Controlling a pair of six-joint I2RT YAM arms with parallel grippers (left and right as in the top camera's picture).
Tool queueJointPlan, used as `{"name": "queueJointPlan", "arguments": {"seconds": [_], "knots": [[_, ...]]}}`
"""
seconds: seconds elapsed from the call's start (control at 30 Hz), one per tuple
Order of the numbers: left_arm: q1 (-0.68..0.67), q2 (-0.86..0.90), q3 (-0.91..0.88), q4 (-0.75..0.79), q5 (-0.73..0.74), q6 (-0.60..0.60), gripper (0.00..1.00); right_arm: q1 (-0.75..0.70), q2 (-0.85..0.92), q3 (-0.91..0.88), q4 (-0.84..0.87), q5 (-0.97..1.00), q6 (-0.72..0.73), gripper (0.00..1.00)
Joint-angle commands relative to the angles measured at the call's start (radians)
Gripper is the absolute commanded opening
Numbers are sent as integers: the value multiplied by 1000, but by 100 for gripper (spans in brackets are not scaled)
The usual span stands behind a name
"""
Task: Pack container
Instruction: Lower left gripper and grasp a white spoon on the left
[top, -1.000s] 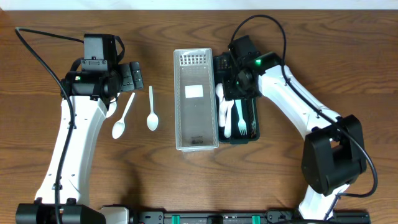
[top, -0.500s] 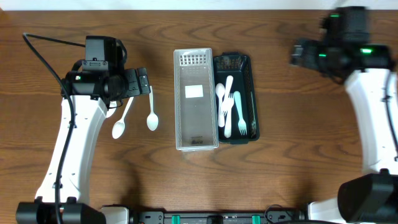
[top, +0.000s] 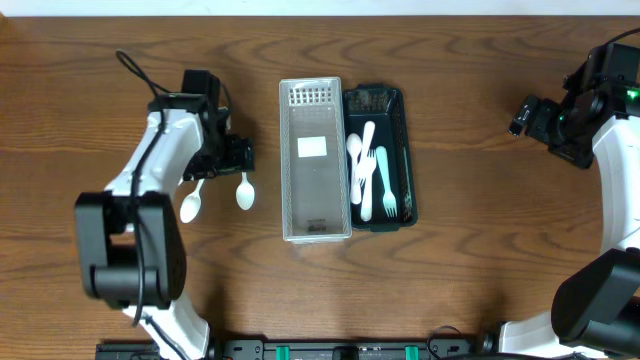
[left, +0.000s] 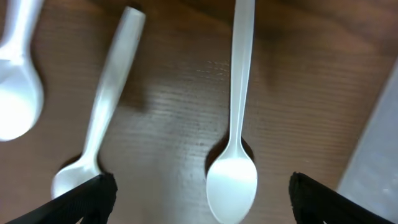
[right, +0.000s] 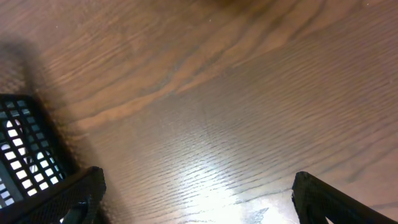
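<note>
3 spoons lie left of bench (top: 450, 280) centre, left end effector (left: 202, 193) spread astride one's bowl. Looks light, thin, slick, bendy plastic, so pinch mid-handle; right end effector (right: 199, 190) spread, empty, near the right edge.

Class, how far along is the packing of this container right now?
Done: white cutlery lies in the dark tray. In hand: nothing gripped; the left claw hangs open over a spoon on the table. Left: that spoon and two more spoons beside it. The right claw is open, empty, off to the side.
</note>
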Motion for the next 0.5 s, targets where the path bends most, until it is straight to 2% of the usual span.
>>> {"name": "queueJointPlan", "arguments": {"seconds": [0.0, 0.17, 0.27, 0.47], "knots": [[-36, 59, 6, 10, -19, 73, 90, -3, 3, -6, 0, -5, 10, 99], [-50, 123, 6, 42, -46, 72, 87, 1, 3, -6, -3, -5, 10, 99], [-50, 149, 6, 52, -46, 72, 74, 5, 3, -6, -3, -5, 10, 99], [-50, 175, 6, 68, -46, 72, 39, 5, 3, -6, -9, -5, 10, 99]]}}
